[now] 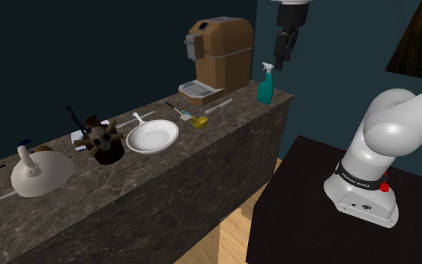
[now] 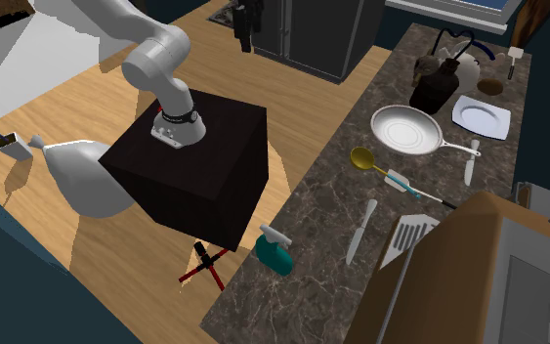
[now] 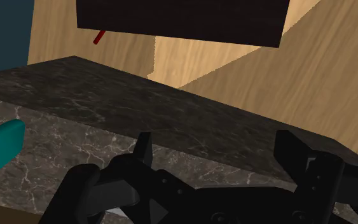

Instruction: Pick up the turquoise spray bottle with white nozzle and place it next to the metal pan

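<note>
One upright turquoise spray bottle [image 1: 265,90] aims its nozzle [image 1: 265,67] toward the pan [image 1: 154,138]; pincer [image 3: 217,145] spread.

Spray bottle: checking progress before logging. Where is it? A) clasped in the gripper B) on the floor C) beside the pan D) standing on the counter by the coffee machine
D: the spray bottle stands on the counter beside the coffee machine, with the open gripper above, apart from it.

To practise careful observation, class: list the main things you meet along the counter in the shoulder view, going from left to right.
From the left: white kettle → dark pot → pan → coffee machine → turquoise spray bottle → gripper, hanging above.
</note>
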`<state>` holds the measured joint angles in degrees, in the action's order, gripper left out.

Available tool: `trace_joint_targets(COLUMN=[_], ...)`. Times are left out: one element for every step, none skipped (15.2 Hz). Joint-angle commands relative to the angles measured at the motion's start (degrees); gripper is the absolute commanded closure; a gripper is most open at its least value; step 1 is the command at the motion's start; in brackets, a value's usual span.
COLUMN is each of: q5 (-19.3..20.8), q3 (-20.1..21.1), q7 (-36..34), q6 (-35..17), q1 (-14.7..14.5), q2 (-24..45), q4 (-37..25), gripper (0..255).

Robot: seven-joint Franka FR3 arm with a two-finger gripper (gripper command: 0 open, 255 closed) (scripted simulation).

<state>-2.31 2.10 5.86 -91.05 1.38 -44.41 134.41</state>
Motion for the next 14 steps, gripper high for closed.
trace_joint_targets(q5=[0.0,0.8,1.6,2.4,3.2,3.9,4.6,5.3,5.9,6.5,7.0,7.6,8.0,8.4], q3=[0.0,-0.9,-1.9,-2.9,-3.8,-4.8,-5.7,-6.7,-7.6,-8.6,-9.5,-10.4,-11.4,-12.3], q7=[0.0,1.1,2.2,3.3,4.3,5.4,6.4,7.5,8.5,9.5,10.6,11.6,12.6,13.6], q6=[0.0,-1.1,-2.2,-3.3,-4.5,-5.6,-6.8,-7.9,-9.1,-10.2,-11.4,-12.5,-13.7,-14.8], q1=[0.0,0.4,0.9,1.3,1.8,2.2,2.6,3.0,3.4,3.8,4.2,4.6,4.9,5.2], q2=[0.0,0.6,1.3,2.1,2.9,3.8,4.7,5.8,6.8,8.0,9.2,10.4,11.7,13.1], q4=[0.0,0.4,0.7,1.0,1.1,1.3,1.3,1.3,1.2,1.1,0.9,0.6,0.2,-0.2], gripper=[0,0,0,0,0,0,0,0,0,0,0,0,0,0])
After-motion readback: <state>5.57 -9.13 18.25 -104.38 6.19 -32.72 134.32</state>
